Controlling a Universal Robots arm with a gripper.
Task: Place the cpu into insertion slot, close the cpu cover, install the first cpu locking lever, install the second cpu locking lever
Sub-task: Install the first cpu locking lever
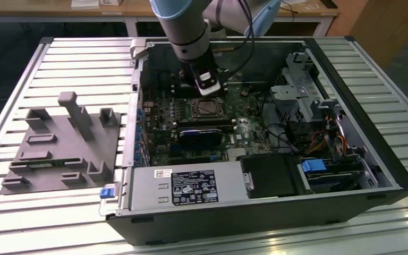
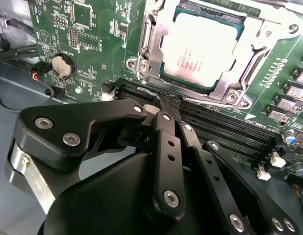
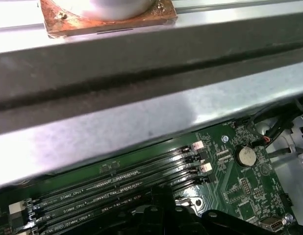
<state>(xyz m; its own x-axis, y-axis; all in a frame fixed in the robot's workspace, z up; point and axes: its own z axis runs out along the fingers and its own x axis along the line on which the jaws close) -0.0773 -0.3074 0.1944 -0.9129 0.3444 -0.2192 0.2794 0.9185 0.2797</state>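
Ribbed metal table [image 1: 48, 212] carrying an open case [image 1: 261, 220], wooden desks [image 1: 41, 11] behind.
Inside, the power supply [image 1: 151, 192] lies nearest; beyond it the cpu [image 2: 200, 46] sits in the slot [image 1: 195, 108] under the lowered cover [image 2: 262, 36]; the gripper [image 2: 167, 104] hangs just beside, jaws pressed together.

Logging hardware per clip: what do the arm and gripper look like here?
The arm is a grey-silver tube with pale blue joint caps; a black cable hangs beside it. The gripper is matt black, built of jointed bars with silver screw heads, on a silvery ring.
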